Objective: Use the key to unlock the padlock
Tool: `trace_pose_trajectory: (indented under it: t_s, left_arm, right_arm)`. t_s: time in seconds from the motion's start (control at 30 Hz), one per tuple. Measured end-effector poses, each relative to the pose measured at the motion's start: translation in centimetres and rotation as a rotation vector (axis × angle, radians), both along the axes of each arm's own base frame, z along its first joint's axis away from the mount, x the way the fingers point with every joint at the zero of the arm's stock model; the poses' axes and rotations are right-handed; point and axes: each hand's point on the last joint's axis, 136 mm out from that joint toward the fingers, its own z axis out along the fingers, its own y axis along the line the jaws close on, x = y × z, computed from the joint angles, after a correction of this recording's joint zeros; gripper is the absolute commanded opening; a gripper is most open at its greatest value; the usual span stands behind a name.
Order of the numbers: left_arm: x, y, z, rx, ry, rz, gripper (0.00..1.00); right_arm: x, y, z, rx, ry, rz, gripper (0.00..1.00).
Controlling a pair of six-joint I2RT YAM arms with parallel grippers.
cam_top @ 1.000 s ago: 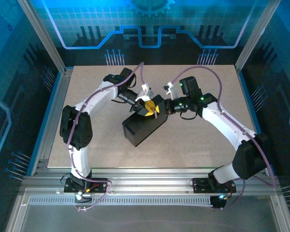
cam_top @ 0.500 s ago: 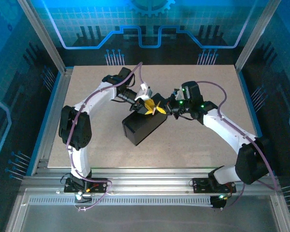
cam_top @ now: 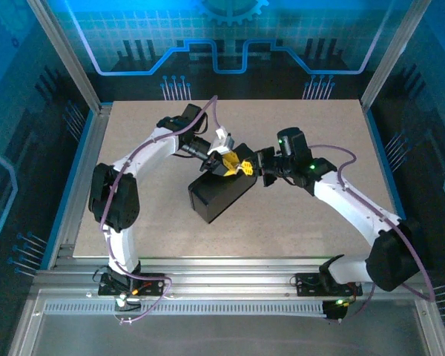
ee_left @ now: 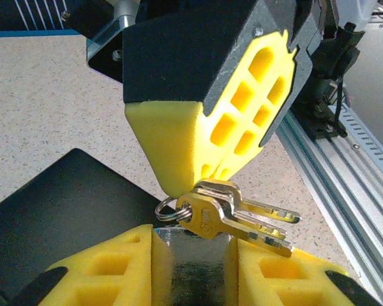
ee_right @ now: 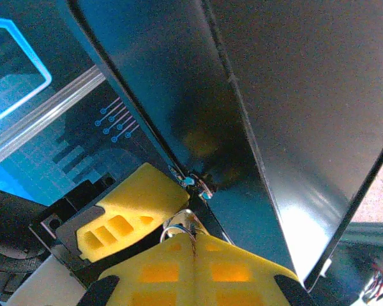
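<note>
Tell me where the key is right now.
In the left wrist view the key hangs pinched in the right claw, just above the padlock held by the left claw, beside the box.

Black rectangular box (cam_top: 216, 199) sits mid bench (cam_top: 311, 230); left tool (cam_top: 228, 165) and right tool (cam_top: 247, 170) meet over its far end, silvery key bunch (ee_left: 225, 214) just beside the metal padlock (ee_left: 198, 275).

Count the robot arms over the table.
2. The left arm reaches in from the left, left gripper clamped on the padlock by the black box; the right arm comes from the right, right gripper shut on the key. None seems hidden.
</note>
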Motion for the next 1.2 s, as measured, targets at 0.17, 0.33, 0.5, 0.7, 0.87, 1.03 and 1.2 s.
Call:
trace_pose_trajectory:
  t_s: [0.17, 0.33, 0.5, 0.7, 0.87, 1.03, 1.2]
  left_arm:
    - [-0.4, -0.2, 0.1, -0.013, 0.004, -0.011, 0.01]
    - [-0.4, -0.3, 0.2, -0.026, 0.000, -0.016, 0.01]
    - [0.2, -0.2, 0.4, -0.035, -0.022, -0.008, 0.01]
    - [0.3, -0.1, 0.4, -0.036, -0.022, -0.004, 0.02]
    - [0.4, 0.1, 0.6, -0.035, -0.001, 0.010, 0.22]
    - [0.6, 0.0, 0.6, -0.031, 0.029, 0.028, 0.26]
    - [1.1, -0.1, 0.7, -0.031, 0.032, 0.049, 0.36]
  right_arm:
    - [-0.5, -0.2, 0.0, 0.004, 0.043, -0.034, 0.02]
    - [-0.7, -0.3, 0.6, -0.004, 0.051, -0.025, 0.20]
    - [-0.3, -1.2, 2.8, -0.030, -0.029, 0.049, 0.31]
    - [2.2, -3.6, 4.6, -0.141, -0.216, 0.154, 0.34]
    - [3.8, -4.7, 6.0, -0.284, -0.493, 0.343, 0.37]
    - [3.7, -5.0, 6.0, -0.405, -0.686, 0.503, 0.36]
    - [3.9, -5.4, 4.3, -0.474, -0.742, 0.607, 0.38]
